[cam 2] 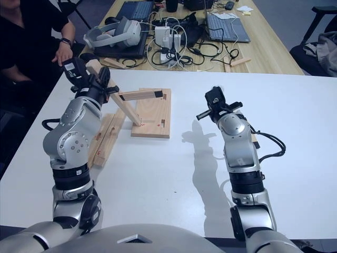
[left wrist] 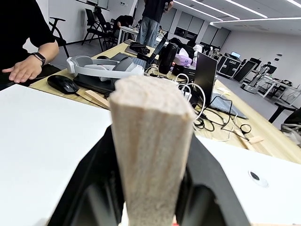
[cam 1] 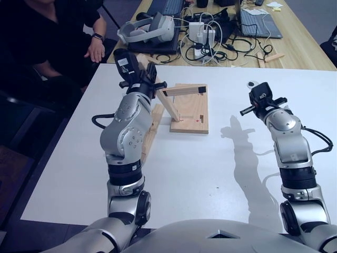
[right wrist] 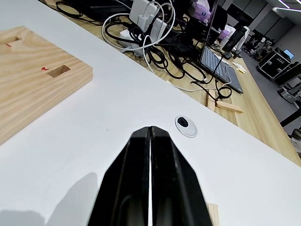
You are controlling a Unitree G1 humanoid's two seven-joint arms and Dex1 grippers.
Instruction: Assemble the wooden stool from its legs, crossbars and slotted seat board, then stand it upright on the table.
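Note:
The slotted seat board (cam 1: pixel 194 112) lies flat on the white table (cam 1: pixel 210 168), also seen as the board (right wrist: pixel 33 75) with an open slot. My left gripper (cam 1: pixel 149 79) is shut on a wooden leg (cam 1: pixel 167 103) that slants down onto the board's near-left corner; the leg's end (left wrist: pixel 150 141) sits between the black fingers (left wrist: pixel 94 188). Another wooden bar (cam 1: pixel 184 89) juts from the held leg, above the board. More stool pieces (cam 1: pixel 151 132) lie under my left arm. My right gripper (cam 1: pixel 259 95) hovers to the board's right, shut on nothing, its fingers (right wrist: pixel 150 188) pressed together.
A small wood piece (cam 2: pixel 255 139) lies by my right forearm. A cable grommet (right wrist: pixel 186 125) sits in the table beyond the right gripper. Behind the table a wooden desk (cam 1: pixel 295 50) carries a headset (cam 1: pixel 150 29), cables and laptops.

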